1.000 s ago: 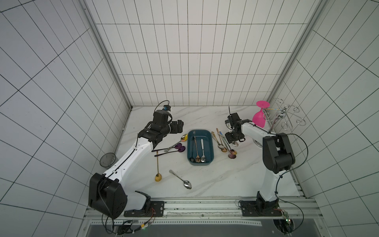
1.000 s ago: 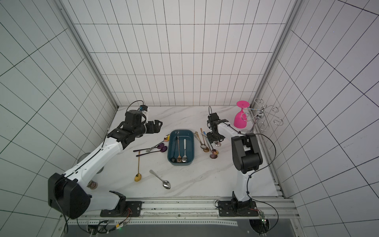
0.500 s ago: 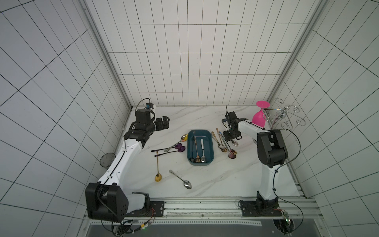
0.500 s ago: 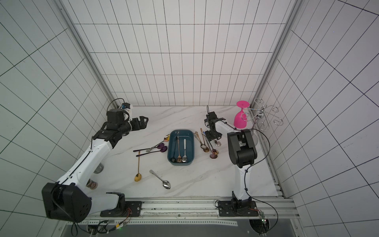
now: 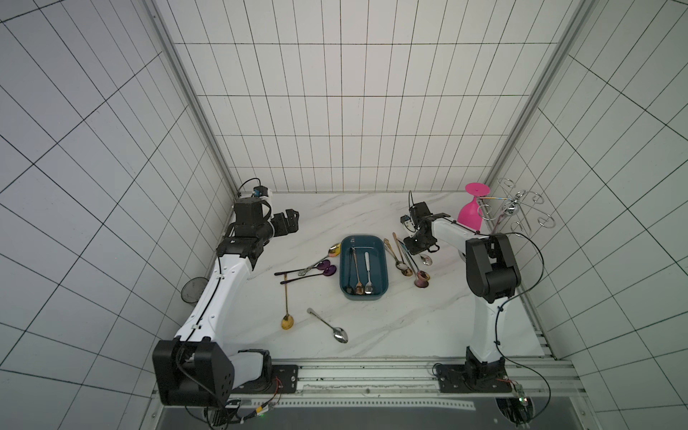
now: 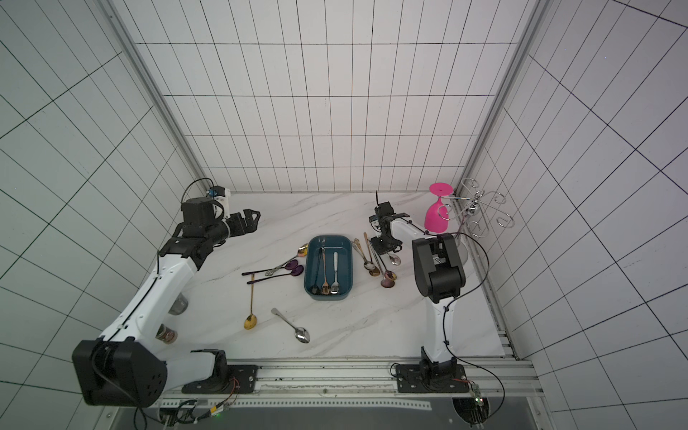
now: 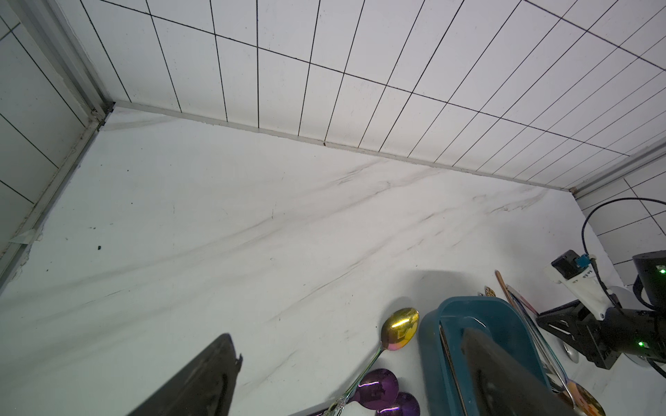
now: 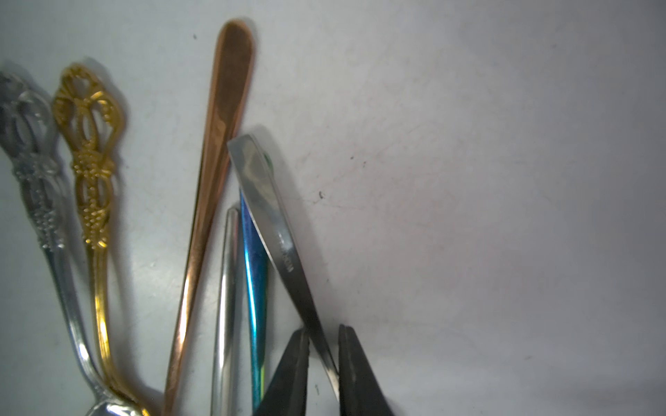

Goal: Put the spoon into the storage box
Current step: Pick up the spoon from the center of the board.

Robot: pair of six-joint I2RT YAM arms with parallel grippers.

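Right claw (image 8: 323, 327) pinches plain silver spoon handle (image 8: 274, 223); may slip or drag blue iridescent handle (image 8: 252, 273) beneath. Left claw (image 5: 286, 227) apart, empty.

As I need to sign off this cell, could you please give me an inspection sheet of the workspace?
Surface: white marble tabletop, a few dark specks.
Job's things: storage box holds three utensils; silver spoon handle sits between the fingers of the right gripper.
Clutter: spoon cluster beside the box; gold spoon and purple spoons on its other side; inverted pink goblet by a wire rack.
Grippers: left gripper open, empty; right gripper nearly closed around the handle, grip unconfirmed.
Cables: black cable loops above the right wrist.
Surroundings: white tiled walls; glassware by the left one.
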